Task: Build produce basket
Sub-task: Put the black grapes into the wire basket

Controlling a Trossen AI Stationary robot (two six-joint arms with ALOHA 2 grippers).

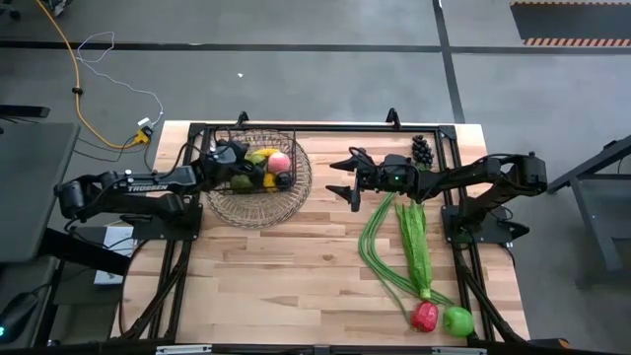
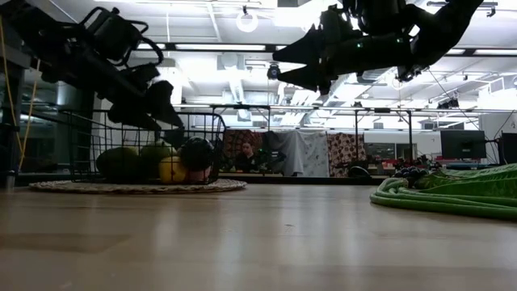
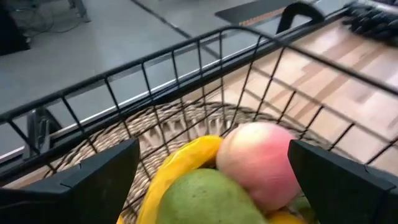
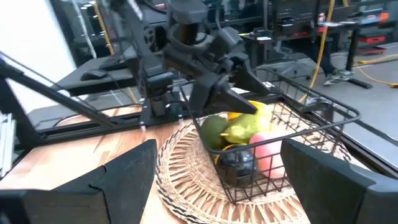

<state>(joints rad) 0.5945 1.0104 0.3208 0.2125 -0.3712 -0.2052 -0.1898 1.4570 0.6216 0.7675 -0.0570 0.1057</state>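
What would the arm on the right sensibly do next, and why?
Probably swing back and lower onto the grapes or the long green beans. The right gripper hangs open and empty above the table, while the basket already holds fruit and the left gripper is over it.

I note the basket [image 1: 258, 176] on a woven mat [image 1: 237, 210] at the table's [image 1: 296, 286] left rear, holding peach [image 1: 279, 162], banana [image 1: 262, 155] and pear [image 1: 243, 181]. Grapes [image 1: 422, 149] lie right rear. Beans [image 1: 380, 251] and greens [image 1: 416, 242] stretch forward on the right, pepper [image 1: 425, 316] and apple [image 1: 457, 320] beside each other at their front end.
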